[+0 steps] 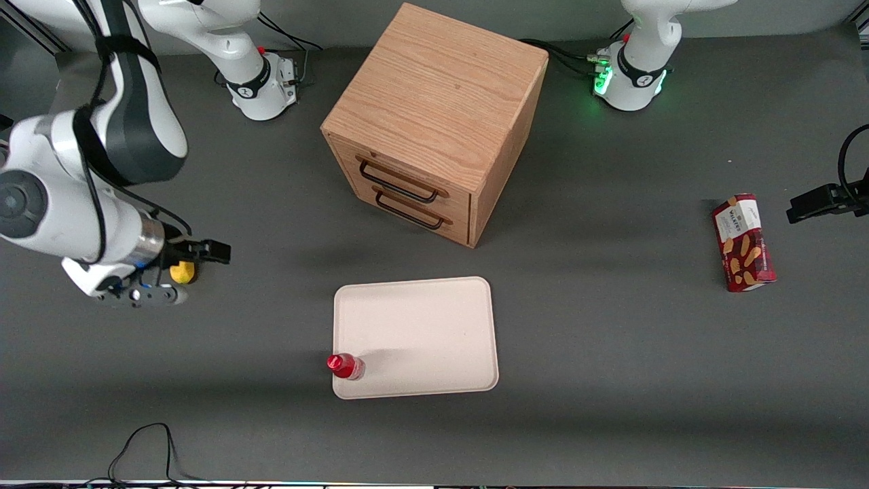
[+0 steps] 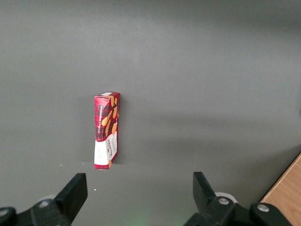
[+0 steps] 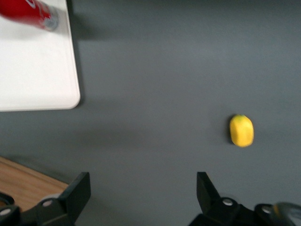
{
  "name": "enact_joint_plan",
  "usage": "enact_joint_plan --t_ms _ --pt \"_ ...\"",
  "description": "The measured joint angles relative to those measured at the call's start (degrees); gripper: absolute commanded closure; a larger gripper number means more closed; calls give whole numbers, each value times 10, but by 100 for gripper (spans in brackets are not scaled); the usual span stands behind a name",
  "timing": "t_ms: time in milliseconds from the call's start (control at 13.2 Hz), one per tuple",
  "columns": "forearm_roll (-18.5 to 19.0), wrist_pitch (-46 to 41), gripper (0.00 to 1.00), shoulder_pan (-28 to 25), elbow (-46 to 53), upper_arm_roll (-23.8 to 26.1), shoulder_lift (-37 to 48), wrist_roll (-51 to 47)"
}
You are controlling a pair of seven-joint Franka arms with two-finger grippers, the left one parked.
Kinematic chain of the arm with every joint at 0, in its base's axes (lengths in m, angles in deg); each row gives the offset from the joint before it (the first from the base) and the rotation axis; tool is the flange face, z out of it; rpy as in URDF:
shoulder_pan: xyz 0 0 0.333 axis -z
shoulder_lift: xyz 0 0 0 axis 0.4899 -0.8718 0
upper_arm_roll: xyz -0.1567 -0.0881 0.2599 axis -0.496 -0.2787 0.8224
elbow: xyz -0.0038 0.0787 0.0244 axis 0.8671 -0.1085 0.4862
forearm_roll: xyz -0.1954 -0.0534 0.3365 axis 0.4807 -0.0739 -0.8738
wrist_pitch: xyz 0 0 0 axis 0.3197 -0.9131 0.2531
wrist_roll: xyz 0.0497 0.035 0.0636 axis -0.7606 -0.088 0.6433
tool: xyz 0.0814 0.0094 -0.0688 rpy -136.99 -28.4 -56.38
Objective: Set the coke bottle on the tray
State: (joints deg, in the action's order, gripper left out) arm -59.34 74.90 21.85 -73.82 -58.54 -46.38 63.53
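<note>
The coke bottle (image 1: 345,366), red with a red cap, stands on the cream-white tray (image 1: 421,333), at the tray corner nearest the front camera on the working arm's side. The right wrist view shows the bottle (image 3: 28,13) on the tray (image 3: 33,70) near its rim. My right gripper (image 1: 200,255) hangs over bare table toward the working arm's end, well away from the tray. It is open (image 3: 142,186) with nothing between its fingers.
A yellow lemon-like lump (image 1: 182,272) (image 3: 242,130) lies on the table beside my gripper. The wooden drawer box (image 1: 434,122) stands farther from the front camera than the tray. A red biscuit box (image 1: 743,242) (image 2: 106,129) lies toward the parked arm's end.
</note>
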Motion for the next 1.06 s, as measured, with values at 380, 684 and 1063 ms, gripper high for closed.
enact_joint_plan --t_ms 380,684,1063 --pt "-1 22 0 -53 -108 -88 114 23" --pt "-1 30 0 -92 -104 -145 119 31" --pt "-1 -1 0 -93 -69 -155 118 33"
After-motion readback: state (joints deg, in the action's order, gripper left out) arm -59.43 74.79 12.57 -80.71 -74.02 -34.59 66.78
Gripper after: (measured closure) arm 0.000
